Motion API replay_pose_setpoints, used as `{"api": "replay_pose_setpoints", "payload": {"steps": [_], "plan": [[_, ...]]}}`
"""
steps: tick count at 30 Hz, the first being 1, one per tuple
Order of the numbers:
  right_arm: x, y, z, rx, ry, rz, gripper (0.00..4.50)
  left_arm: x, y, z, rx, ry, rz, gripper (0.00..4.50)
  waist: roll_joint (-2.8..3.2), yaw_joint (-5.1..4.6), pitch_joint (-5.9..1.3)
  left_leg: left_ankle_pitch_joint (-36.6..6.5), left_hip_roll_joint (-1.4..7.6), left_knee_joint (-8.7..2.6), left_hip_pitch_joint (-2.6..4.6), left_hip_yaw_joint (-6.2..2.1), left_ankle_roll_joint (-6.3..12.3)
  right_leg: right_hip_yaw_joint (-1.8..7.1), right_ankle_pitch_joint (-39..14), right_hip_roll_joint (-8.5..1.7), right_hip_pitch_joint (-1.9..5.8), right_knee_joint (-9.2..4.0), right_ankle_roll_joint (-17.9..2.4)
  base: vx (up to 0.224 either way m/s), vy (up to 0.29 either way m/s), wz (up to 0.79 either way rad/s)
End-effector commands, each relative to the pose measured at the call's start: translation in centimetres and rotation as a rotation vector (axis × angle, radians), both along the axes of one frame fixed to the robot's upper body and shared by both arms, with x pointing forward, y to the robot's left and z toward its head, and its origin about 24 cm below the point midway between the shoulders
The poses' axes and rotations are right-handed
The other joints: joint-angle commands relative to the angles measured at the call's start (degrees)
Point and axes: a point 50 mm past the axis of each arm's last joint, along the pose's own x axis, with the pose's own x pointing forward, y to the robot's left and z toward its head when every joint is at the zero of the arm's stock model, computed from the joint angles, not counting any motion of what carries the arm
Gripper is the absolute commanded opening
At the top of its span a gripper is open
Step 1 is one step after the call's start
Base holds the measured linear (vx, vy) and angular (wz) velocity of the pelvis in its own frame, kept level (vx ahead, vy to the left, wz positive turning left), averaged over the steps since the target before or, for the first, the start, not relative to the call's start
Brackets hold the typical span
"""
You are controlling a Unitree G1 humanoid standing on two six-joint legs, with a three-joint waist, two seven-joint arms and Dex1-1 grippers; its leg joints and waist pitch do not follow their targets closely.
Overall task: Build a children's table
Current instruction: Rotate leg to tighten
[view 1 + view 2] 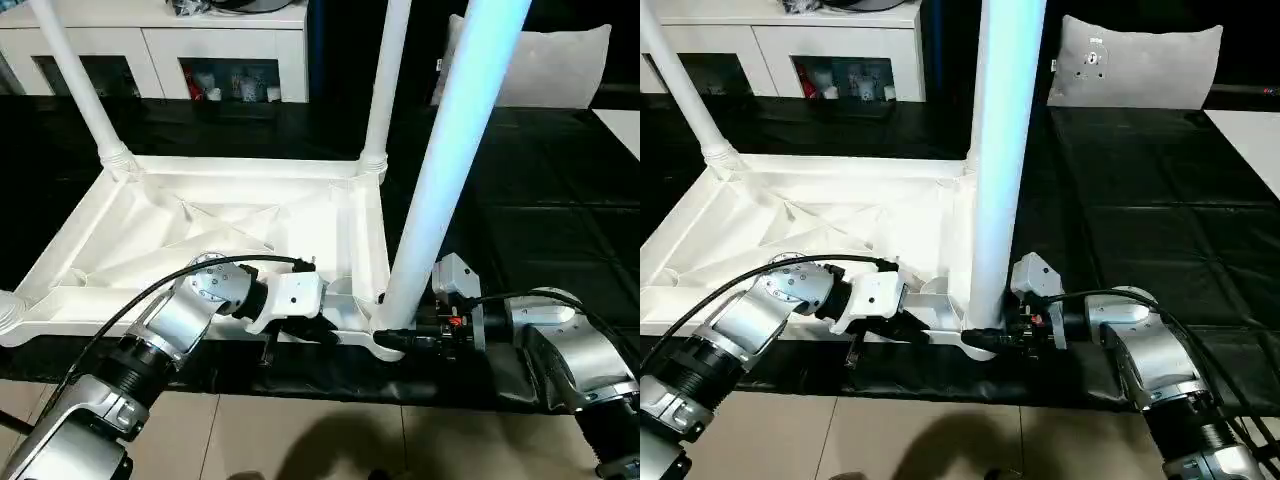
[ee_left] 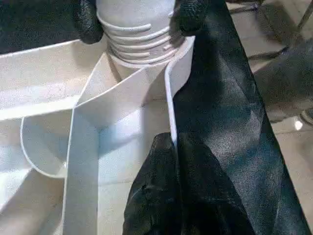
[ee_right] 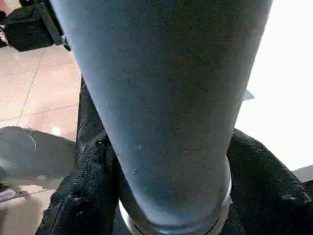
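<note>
Right gripper clamped near leg base; left gripper pinched tabletop rim. Keep leg plumb, twist threads fully home.

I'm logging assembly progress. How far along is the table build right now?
Two far legs stand in the upturned tabletop. The right gripper grips the fourth leg at its near-right socket; the left gripper pinches the rim. The near-left corner has a leg too.

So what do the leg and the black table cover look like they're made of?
Leg: probably moulded plastic, smooth white tube with a soft sheen and moulded rings at its base. Cover: looks like thin plastic or coated sheeting, glossy, creased and folding.
</note>
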Motion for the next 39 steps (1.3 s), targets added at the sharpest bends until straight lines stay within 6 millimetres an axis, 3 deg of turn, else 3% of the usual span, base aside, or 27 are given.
{"api": "replay_pose_setpoints", "payload": {"steps": [1, 3, 6, 7, 8, 12, 14, 16, 17, 18, 19, 26, 28, 33, 39], "plan": [[-0.2, 0.7, 0.0, 0.034, 0.017, -0.019, 2.69, -0.5, -0.3, -0.8, 0.031, 0.040, 0.001, 0.00, -0.99, -0.15, -3.78, 1.7, 1.97, -3.69, -1.23, 0.20, 6.99, 4.08, -16.3, -3.83, 4.56, -3.64, -5.8, 0.000, 0.000, 0.00], [0.3, 1.5, 0.0, 0.065, 0.023, -0.102, 2.68, -0.3, -0.6, -0.8, 0.005, 0.056, 0.065, 0.00, -0.82, -0.29, -3.57, 1.3, 2.15, -3.91, -1.11, 0.16, 6.24, 4.08, -17.0, -3.84, 4.49, -3.76, -5.7, 0.000, 0.000, 0.00], [1.6, 3.2, -0.2, 0.104, 0.012, -0.314, 2.67, 0.1, -1.7, -0.5, -0.058, 0.066, 0.225, 0.00, -0.86, -1.07, -3.13, -1.6, 1.86, -4.27, -1.19, 0.26, 3.76, 3.79, -21.5, -3.61, 4.45, -4.52, -4.1, 0.000, 0.000, 0.00], [1.9, 3.7, -0.3, 0.114, 0.013, -0.368, 2.67, 0.3, -2.1, -0.4, -0.075, 0.063, 0.271, 0.00, -0.82, -1.22, -3.10, -2.8, 1.59, -4.25, -0.97, 0.28, 3.23, 3.53, -23.4, -3.56, 4.42, -5.00, -3.4, 0.000, 0.000, 0.00], [2.1, 3.9, -0.4, 0.120, 0.015, -0.399, 2.67, 0.4, -2.4, -0.4, -0.085, 0.062, 0.298, 0.00, -0.96, -1.87, -2.98, -4.7, 0.97, -4.18, -0.95, 0.32, 2.61, 3.17, -27.5, -3.51, 4.45, -5.82, -1.2, 0.000, 0.000, 0.00], [2.8, 5.2, -1.0, 0.104, 0.013, -0.546, 2.67, 1.0, -4.2, -0.1, -0.138, 0.041, 0.447, 0.00, -1.00, -3.31, -2.88, -5.9, 0.93, -4.09, -1.12, 0.17, 2.70, 2.74, -28.5, -3.30, 4.37, -6.36, 0.1, 0.000, 0.000, 0.00], [3.7, 6.1, -1.4, 0.115, 0.042, -0.737, 2.67, 1.7, -5.9, 0.3, -0.194, 0.010, 0.589, 0.00, -1.01, -3.73, -2.90, -5.3, 0.89, -4.09, -1.19, 0.09, 3.09, 2.68, -27.7, -3.28, 4.23, -6.43, -0.2, 0.000, 0.000, 0.00], [4.1, 6.4, -1.4, 0.129, 0.050, -0.806, 2.67, 2.1, -6.7, 0.6, -0.216, -0.008, 0.649, 0.00, -0.96, -3.90, -3.06, -5.1, 0.79, -4.03, -1.18, 0.05, 3.40, 2.60, -27.2, -3.38, 4.31, -6.47, -0.4, 0.000, 0.000, 0.00], [4.2, 6.5, -1.4, 0.138, 0.047, -0.804, 2.67, 2.1, -6.8, 0.7, -0.219, -0.013, 0.654, 0.00, -1.00, -3.84, -3.17, -4.4, 0.93, -4.09, -1.16, 0.01, 4.19, 2.79, -25.6, -3.42, 4.30, -6.35, -0.8, 0.000, 0.000, 0.00], [4.2, 6.8, -1.2, 0.158, 0.039, -0.798, 3.23, 2.2, -7.1, 0.8, -0.224, -0.023, 0.665, 0.00, -0.96, -3.81, -3.28, -3.8, 1.07, -4.11, -1.27, -0.01, 4.65, 2.91, -24.3, -3.47, 4.38, -6.13, -1.2, 0.000, 0.000, 0.00], [4.2, 6.9, -1.1, 0.174, 0.038, -0.802, 3.37, 2.2, -7.1, 0.9, -0.222, -0.028, 0.661, 0.00, -0.90, -3.80, -3.33, -3.2, 1.17, -4.12, -1.35, -0.04, 5.04, 3.01, -22.9, -3.47, 4.40, -5.90, -1.7, 0.000, 0.000, 0.00], [4.1, 6.3, -0.7, 0.187, -0.011, -0.810, 3.83, 2.2, -5.7, 0.5, -0.152, -0.067, 0.629, 0.00, -0.78, -3.22, -3.81, 4.8, 1.51, -3.77, -1.78, -0.22, 8.82, 3.61, -10.8, -3.52, 4.67, -3.79, -6.2, 0.000, 0.000, 0.00], [4.0, 5.9, -0.6, 0.195, -0.021, -0.800, 4.05, 2.2, -5.3, 0.4, -0.141, -0.069, 0.624, 0.00, -0.69, -3.10, -3.54, 3.2, 1.61, -3.90, -1.54, -0.01, 9.03, 3.61, -12.6, -3.64, 4.51, -4.13, -6.8, 0.000, 0.000, 0.00], [3.3, 3.0, 0.1, 0.184, -0.083, -0.672, 4.45, 2.0, -3.5, 0.0, -0.088, -0.055, 0.533, 0.00, -0.70, -2.91, -3.30, 0.0, 1.69, -4.12, -1.49, 0.01, 8.42, 3.65, -15.6, -3.61, 4.59, -4.56, -5.8, 0.000, 0.000, 0.00], [2.4, 0.4, 1.0, 0.100, -0.117, -0.454, 4.45, 1.6, -1.9, -0.3, -0.023, -0.037, 0.383, 0.00, -0.70, -2.75, -3.16, -1.7, 1.59, -4.18, -1.46, 0.04, 8.06, 3.60, -17.9, -3.56, 4.65, -4.90, -5.0, 0.000, 0.000, 0.00]]}}
